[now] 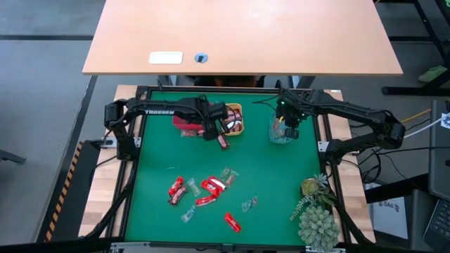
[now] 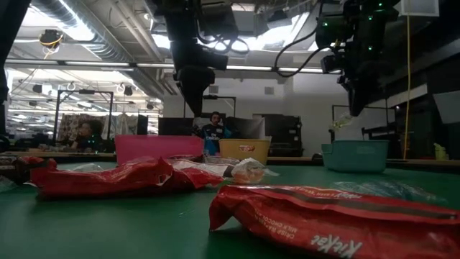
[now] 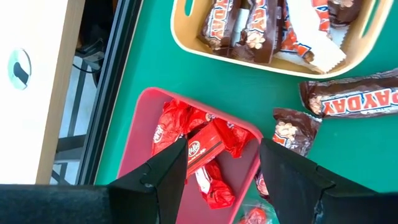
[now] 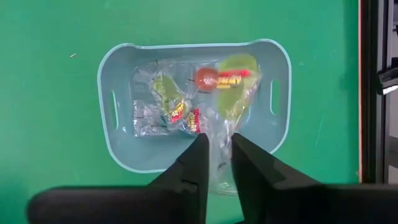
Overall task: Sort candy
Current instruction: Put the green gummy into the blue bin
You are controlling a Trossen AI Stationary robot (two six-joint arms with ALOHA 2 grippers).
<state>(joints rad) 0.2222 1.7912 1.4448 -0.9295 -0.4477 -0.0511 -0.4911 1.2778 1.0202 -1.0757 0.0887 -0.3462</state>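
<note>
Spiky plant (image 1: 318, 223) at corner, clear of candy (image 1: 204, 192).

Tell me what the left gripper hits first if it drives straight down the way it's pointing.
Likely the red KitKat wrappers piled in the red tray: the left gripper is open and aimed into it. Depth to them is unclear.

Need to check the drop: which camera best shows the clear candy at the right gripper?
Right wrist view: the clear candy hangs between the right gripper fingers, over the teal tray. High view shows only the gripper above the tray; low view, a faint wrapper; left wrist view, nothing.
</note>
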